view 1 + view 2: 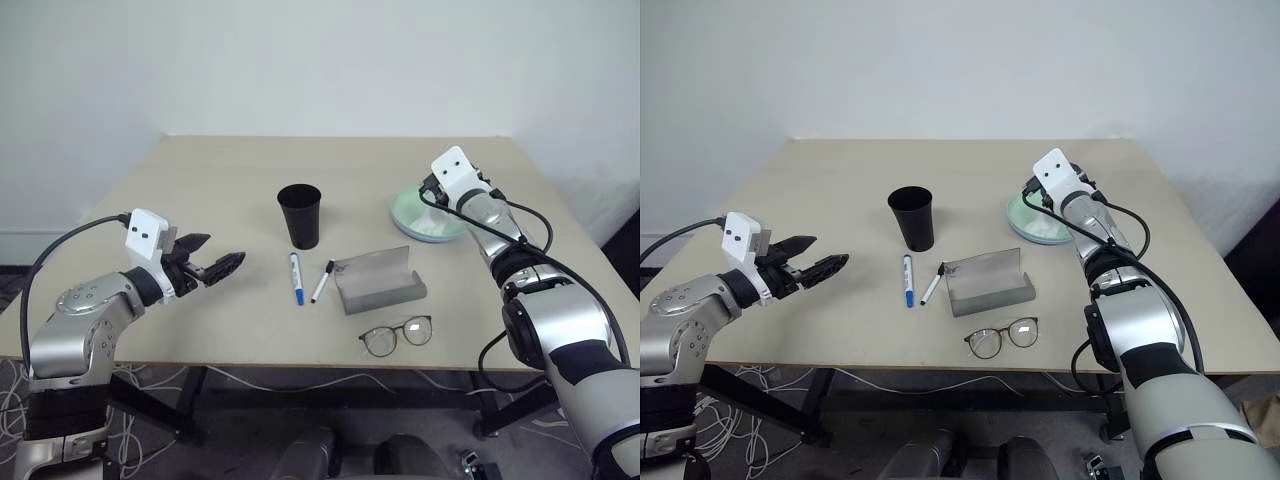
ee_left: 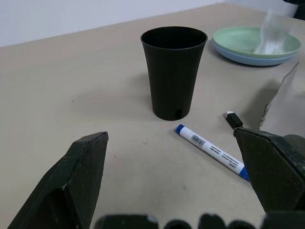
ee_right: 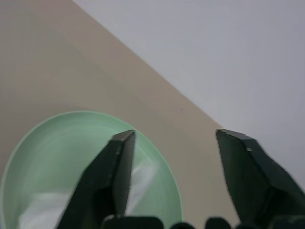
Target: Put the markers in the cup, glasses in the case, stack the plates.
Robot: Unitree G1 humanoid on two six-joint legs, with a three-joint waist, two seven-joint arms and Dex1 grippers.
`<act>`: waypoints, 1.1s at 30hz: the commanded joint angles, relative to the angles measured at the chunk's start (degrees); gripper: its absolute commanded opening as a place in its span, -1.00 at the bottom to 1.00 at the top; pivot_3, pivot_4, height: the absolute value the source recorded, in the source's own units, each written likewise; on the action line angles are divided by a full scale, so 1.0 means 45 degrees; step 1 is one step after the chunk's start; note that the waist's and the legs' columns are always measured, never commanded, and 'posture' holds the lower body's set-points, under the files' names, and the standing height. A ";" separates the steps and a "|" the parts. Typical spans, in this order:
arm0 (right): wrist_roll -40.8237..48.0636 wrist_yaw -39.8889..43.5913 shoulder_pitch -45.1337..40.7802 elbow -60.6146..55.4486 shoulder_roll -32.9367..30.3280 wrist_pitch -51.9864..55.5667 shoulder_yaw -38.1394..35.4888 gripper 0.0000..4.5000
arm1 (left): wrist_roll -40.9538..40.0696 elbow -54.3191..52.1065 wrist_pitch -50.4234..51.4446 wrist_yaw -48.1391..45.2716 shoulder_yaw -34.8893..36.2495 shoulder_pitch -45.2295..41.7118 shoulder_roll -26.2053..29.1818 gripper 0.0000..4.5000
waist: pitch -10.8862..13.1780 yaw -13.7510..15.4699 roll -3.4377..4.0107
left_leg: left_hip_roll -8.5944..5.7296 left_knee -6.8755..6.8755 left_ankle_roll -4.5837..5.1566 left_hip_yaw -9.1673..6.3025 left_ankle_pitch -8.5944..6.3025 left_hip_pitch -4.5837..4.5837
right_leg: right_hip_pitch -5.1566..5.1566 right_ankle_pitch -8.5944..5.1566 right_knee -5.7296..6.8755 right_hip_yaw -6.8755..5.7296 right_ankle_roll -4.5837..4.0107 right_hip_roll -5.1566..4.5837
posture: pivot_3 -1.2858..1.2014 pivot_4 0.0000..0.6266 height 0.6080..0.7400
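Landmark: I place everything from the black cup [image 1: 300,214], which stands upright near the middle of the table [image 1: 200,180], mouth up and empty as far as I can see into it.
Left gripper: I see my left gripper [image 1: 208,258] hanging above the table's near left part, well to the left of the cup and a little nearer me, its fingers spread wide with nothing between them; in the left wrist view the cup sits in the gap between the two fingers [image 2: 71,186].
Right gripper: in the right wrist view I see my right gripper [image 3: 174,160] with its fingers apart and nothing in them, over the far rim of the plates.
Plates: the green plate [image 1: 425,215] lies stacked on the blue plate [image 2: 248,57], well to the right of the cup; a crumpled white tissue [image 2: 274,36] rests in the green one.
Markers: the blue-capped marker [image 1: 296,277] lies flat just in front of the cup; the black-capped marker [image 1: 322,281] lies beside it, to its right, the two apart.
Case: the grey case [image 1: 378,280] sits in front and to the right of the cup, its flap standing up open.
Glasses: the glasses [image 1: 396,334] lie on the table nearer me than the case, close to the front edge, well clear of the cup.
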 commanded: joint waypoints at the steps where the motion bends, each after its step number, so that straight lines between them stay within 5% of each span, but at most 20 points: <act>1: -0.0146 0.0125 -0.0595 -0.0360 -0.0323 -0.0354 -0.0014 0.30 | -0.0055 -0.0399 -0.0086 0.0024 0.0298 -0.0208 0.0253 1.00 | 0.0000 0.0001 0.0000 | 0.0000 0.0000 -0.0002 -0.0002 0.0001 0.0000 | -0.0001 0.0001 0.0000 -0.0001 -0.0002 0.0001 | 0.03 -1.00 0.80; 6: 0.0168 0.1700 -0.0617 -0.0752 -0.0694 -0.0722 -0.0149 0.30 | -0.0049 -0.0399 -0.0092 0.0006 0.0249 -0.0254 0.0230 1.00 | 0.0000 0.0000 0.0000 | 0.0000 -0.0001 -0.0012 -0.0003 0.0010 0.0001 | 0.0000 0.0003 0.0001 -0.0001 -0.0003 0.0003 | 0.03 -1.00 0.80; 18: 0.3072 1.1343 0.2090 -0.5978 -0.3533 0.1088 -0.1044 0.30 | -0.0122 -0.0547 0.0180 -0.0055 -0.0120 -0.0585 0.0088 1.00 | 0.0000 0.0009 -0.0002 | 0.0009 0.0030 0.0012 -0.0006 0.0003 -0.0005 | 0.0025 -0.0027 -0.0010 -0.0018 0.0053 -0.0011 | 0.03 -1.00 0.80; 24: 0.4278 1.3907 0.3288 -0.8082 -0.4857 0.3153 -0.1384 0.99 | -0.0072 -0.0846 0.0505 -0.0176 -0.0968 -0.1186 -0.0115 1.00 | 0.0003 0.0008 0.0002 | 0.0019 0.0050 0.0020 -0.0007 -0.0002 -0.0017 | 0.0026 -0.0028 -0.0004 -0.0042 0.0054 -0.0028 | 0.03 -1.00 0.80; 33: 0.5380 1.5600 0.4638 -1.0617 -0.5756 0.5528 -0.1483 0.99 | 0.0214 -0.1059 0.0334 -0.1329 -0.3183 -0.2851 -0.0537 1.00 | 0.0004 0.0010 -0.0002 | 0.0031 0.0133 0.0092 0.0005 -0.0048 -0.0034 | 0.0057 -0.0034 -0.0009 -0.0069 0.0066 -0.0047 | 0.03 -1.00 0.80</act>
